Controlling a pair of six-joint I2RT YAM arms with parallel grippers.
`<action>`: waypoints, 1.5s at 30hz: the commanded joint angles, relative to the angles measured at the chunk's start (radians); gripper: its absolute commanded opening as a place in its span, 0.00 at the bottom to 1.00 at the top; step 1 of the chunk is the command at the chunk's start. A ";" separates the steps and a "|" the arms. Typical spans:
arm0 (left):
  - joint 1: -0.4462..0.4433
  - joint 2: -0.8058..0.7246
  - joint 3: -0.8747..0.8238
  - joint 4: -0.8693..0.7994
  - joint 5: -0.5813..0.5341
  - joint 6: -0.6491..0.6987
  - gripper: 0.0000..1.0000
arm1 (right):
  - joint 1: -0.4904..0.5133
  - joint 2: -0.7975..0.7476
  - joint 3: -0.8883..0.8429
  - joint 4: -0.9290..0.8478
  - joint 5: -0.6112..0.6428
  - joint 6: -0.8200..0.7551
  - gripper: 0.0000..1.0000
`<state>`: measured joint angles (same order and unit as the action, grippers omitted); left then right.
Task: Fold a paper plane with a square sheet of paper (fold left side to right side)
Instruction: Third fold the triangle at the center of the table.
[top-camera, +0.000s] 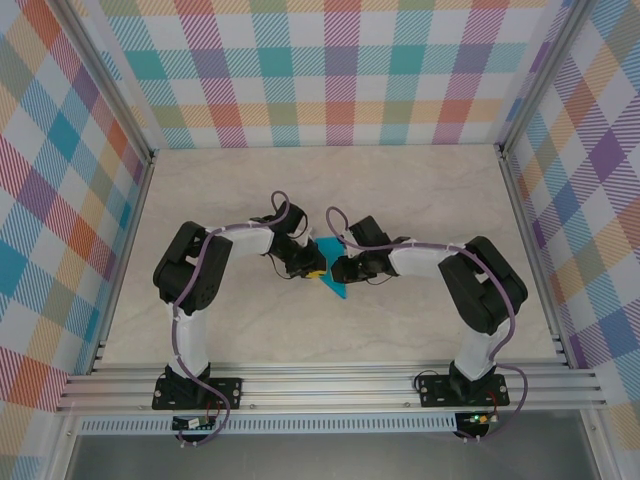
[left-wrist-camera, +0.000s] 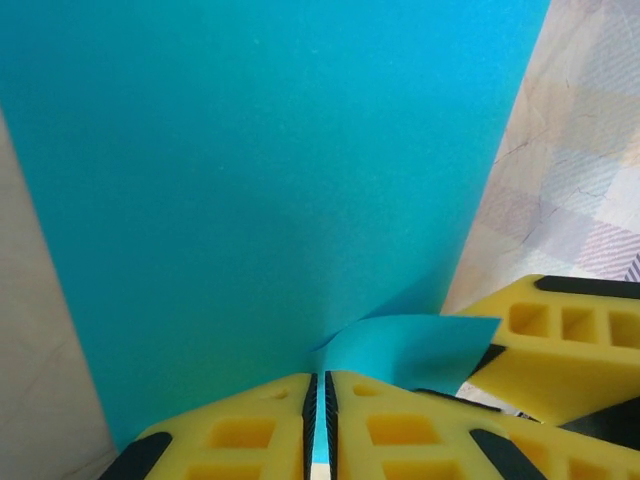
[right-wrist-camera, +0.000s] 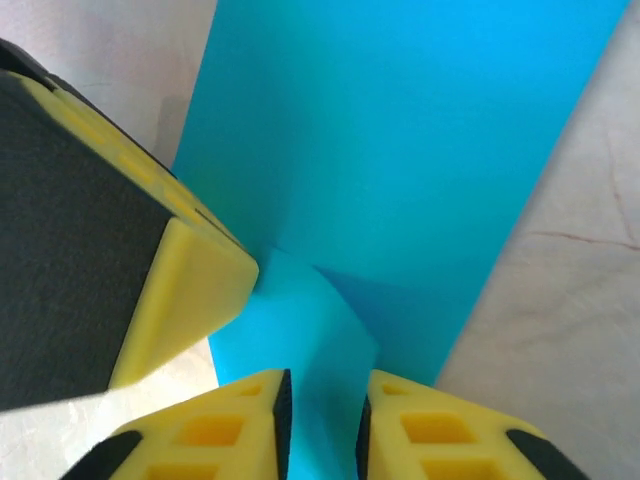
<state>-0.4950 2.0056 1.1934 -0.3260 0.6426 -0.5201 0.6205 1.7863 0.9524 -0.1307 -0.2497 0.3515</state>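
Pinching the paper at mid-frame, both arms nose to nose

Top external view. Both arms are bent inward and meet near the centre of the frame on the pale tabletop (top-camera: 420, 200). The left fingers (top-camera: 308, 264) and the right fingers (top-camera: 340, 268) sit just beside each other. The cyan-blue paper (top-camera: 330, 283) lies between and under them. A pointed corner of it shows just below the meeting point, and a larger patch shows above. From this height I cannot tell how far either pair is open.

Left wrist view. The paper runs as a broad band from the top of the frame down to the bottom centre. The left fingers are at the bottom edge, closed to a thin slit with a sliver of paper caught in it. A small flap of paper curls up just above their tips. One yellow finger of the right arm comes in from the lower right, touching or nearly touching that flap.

Right wrist view. The paper runs from the upper right down to the bottom centre, with a raised, creased fold just above the right fingers. Those fingers stand a little apart, and the paper passes through the gap without being visibly squeezed. A finger of the left arm shows at the left of the frame, its tip against the paper's edge.
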 joint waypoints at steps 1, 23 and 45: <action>0.003 0.067 -0.055 -0.032 -0.090 0.023 0.14 | -0.028 -0.079 0.044 -0.109 -0.027 -0.016 0.31; 0.003 0.062 -0.050 -0.045 -0.109 0.025 0.13 | 0.002 0.040 0.077 -0.154 -0.318 0.067 0.28; 0.003 0.077 -0.037 -0.053 -0.125 0.032 0.12 | 0.003 0.073 0.013 -0.242 -0.295 0.081 0.24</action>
<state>-0.4942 2.0056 1.1866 -0.3176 0.6476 -0.5079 0.6212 1.8565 0.9958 -0.2943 -0.5434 0.4263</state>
